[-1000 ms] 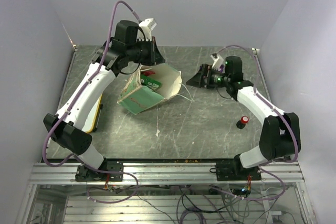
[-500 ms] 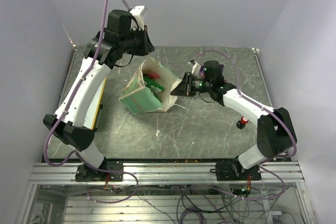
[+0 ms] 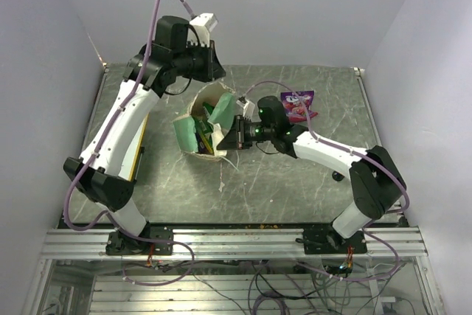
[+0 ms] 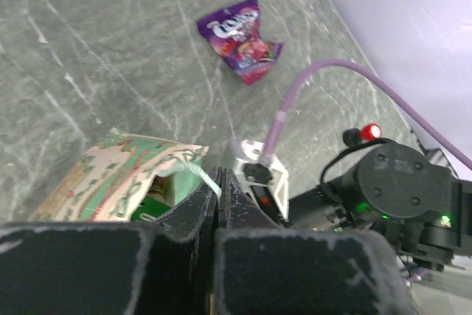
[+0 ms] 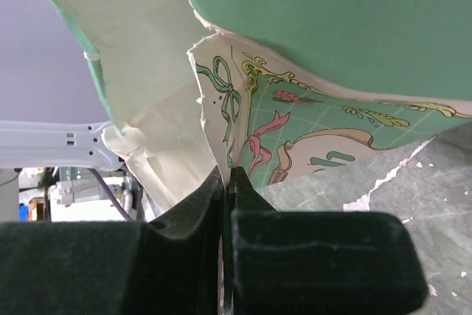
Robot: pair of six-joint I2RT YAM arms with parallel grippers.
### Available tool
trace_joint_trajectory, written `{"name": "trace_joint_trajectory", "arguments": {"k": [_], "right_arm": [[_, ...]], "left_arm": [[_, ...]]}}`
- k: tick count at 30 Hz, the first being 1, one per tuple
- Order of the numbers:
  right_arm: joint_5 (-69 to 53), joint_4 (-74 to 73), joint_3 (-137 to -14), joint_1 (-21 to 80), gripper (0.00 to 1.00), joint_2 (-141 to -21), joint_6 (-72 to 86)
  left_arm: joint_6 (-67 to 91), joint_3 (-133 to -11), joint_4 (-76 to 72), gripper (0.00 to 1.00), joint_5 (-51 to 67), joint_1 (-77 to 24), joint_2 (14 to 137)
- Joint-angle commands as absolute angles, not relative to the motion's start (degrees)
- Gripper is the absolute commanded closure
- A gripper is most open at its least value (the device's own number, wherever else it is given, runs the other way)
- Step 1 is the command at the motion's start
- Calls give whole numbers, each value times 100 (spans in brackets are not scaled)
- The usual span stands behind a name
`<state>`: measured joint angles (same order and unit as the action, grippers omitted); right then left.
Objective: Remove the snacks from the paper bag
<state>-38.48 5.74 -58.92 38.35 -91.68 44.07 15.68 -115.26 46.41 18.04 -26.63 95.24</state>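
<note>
The paper bag [image 3: 193, 129] stands mid-table, mint-green with a cream printed front, its mouth up and open. My left gripper [image 3: 215, 79] is above it, shut on the bag's mint-green top edge [image 4: 193, 171]. My right gripper [image 3: 226, 136] is at the bag's right side, shut on its torn cream edge [image 5: 221, 154]. Green packets [image 3: 203, 135] show inside the bag, and also in the left wrist view [image 4: 155, 208]. A pink-purple packet [image 3: 298, 104] lies flat on the table at the back right, apart from both grippers; it also shows in the left wrist view [image 4: 241, 39].
A wood-framed whiteboard [image 3: 140, 158] lies at the table's left edge beside the left arm. A small red-topped button [image 4: 366, 132] sits on the right, mostly hidden by my right arm in the top view. White string handles [image 3: 221, 179] trail in front of the bag.
My right gripper has moved left across the table and shut on the bag's right edge. The bag now stands more upright. The pink-purple packet now shows on the table behind the right arm.
</note>
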Motion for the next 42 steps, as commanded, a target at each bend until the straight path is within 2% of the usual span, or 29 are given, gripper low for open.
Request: {"name": "trace_joint_trajectory", "arguments": {"k": [1,6,10,11,12,17,19,20,25,30,34,35,39,42], "right_arm": [[-3689,836,-5780,3938,97,-9232,4668],[-3251,-9,-5128,3939,91,-8364,4294],[-2505,-1022,-4748,3925,73,-7476,3925],[-2340,-1192,-4672,3919,66,-7290,3860],[-2223,-1291,-4582,3923,62,-7119,3806],[-1640,-1701,-4481,3922,19,-6594,3429],[-1521,-1731,-4557,3920,4,-6446,3257],[-1467,-1757,-4643,3920,1,-6398,3205],[-1631,-1708,-5368,3927,0,-6503,3612],[-2115,-924,-5090,3871,0,-6081,4020],[-1885,-646,-4834,3867,0,-5796,4080],[-1814,-655,-4879,3867,1,-5818,4051],[-1747,-1113,-5572,4020,17,-6281,3565],[-797,-1407,-6144,4604,19,-6493,3128]], "left_arm": [[1992,-10892,3702,93,2646,-2967,8947],[2809,-9308,2984,93,2742,-3376,8181],[2922,-8956,3005,93,2590,-3388,7812],[2912,-8941,3046,93,2626,-3392,7784],[2883,-8943,3120,93,2630,-3393,7779],[2916,-8952,3352,93,2580,-3388,7892],[3075,-8893,3284,93,2545,-3390,7899],[3164,-8932,3309,93,2511,-3392,7913],[3409,-9233,3404,93,2355,-3390,7930],[3475,-9246,3464,93,2146,-3382,7863],[3529,-9366,3612,93,1985,-3382,7937],[3566,-9403,3654,93,1941,-3384,7956],[3787,-9422,3630,93,1910,-3375,7996],[3898,-9466,3633,93,1965,-3368,8036]]}}
